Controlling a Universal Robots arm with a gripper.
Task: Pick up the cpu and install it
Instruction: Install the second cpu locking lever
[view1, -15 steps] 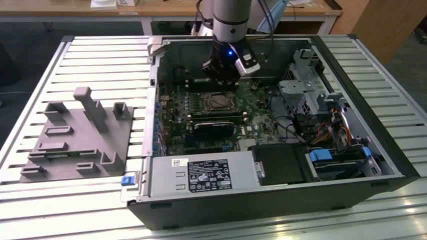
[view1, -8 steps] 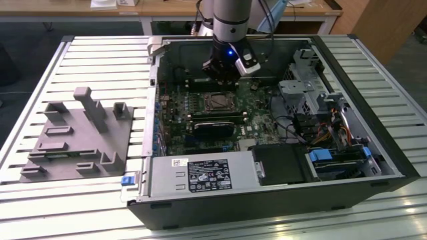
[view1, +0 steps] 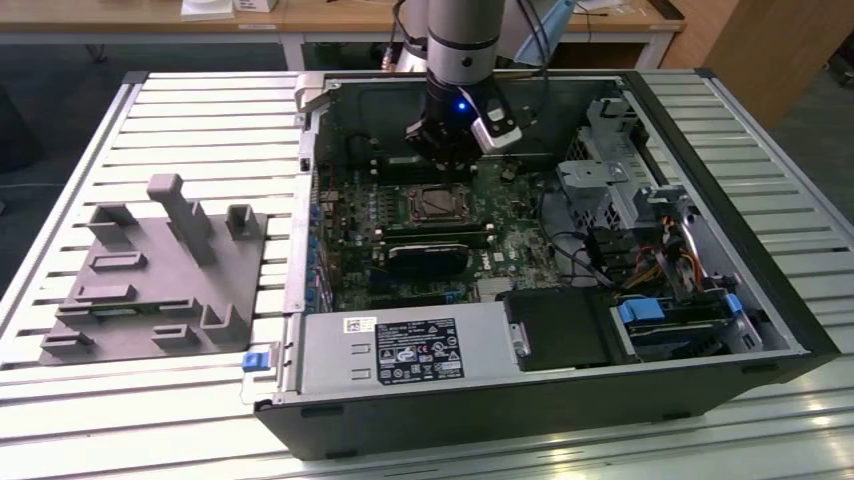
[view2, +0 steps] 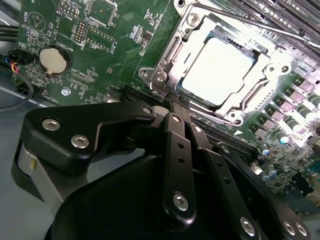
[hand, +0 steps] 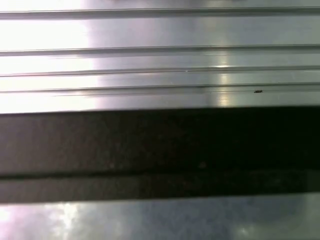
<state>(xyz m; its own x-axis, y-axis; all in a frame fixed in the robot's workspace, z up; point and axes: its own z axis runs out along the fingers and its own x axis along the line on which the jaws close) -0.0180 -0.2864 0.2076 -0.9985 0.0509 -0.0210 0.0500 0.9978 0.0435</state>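
In the exterior view the gripper (view1: 445, 158) hung inside the open computer case (view1: 694, 300), upper centre of the frame, just above and behind the socket (view1: 438, 205) on the motherboard (view1: 360, 215). The second wrist view looked past the black finger linkages in the lower half of the frame; the two fingers (view2: 179, 150) ran side by side and met at their tips with nothing between them, so the jaws were clenched and empty.

The cpu (view2: 216, 70) lay in the upper right of the second wrist view, its pale metal top glaring under the light, seated flat inside the socket with the metal load frame (view2: 165, 55) lying around its edges. In the exterior view the same spot sat at mid-frame as a dark square. The grey plastic tray (view1: 147, 275) with its upright blocks stood at the left of the exterior view on the slatted table (view1: 80, 140), close beside the case.

Judging from how things lay, the picking and placing looked done: the chip was in its seat and the gripper held nothing. The step in hand appeared to be the tail of the install, with the closed fingertips near the lower edge of the socket frame. Whether the retention lever was latched could not be told. Any further move there would call for care, since the fingertips sat close to the frame and to the memory slots (view1: 430, 232) beside it
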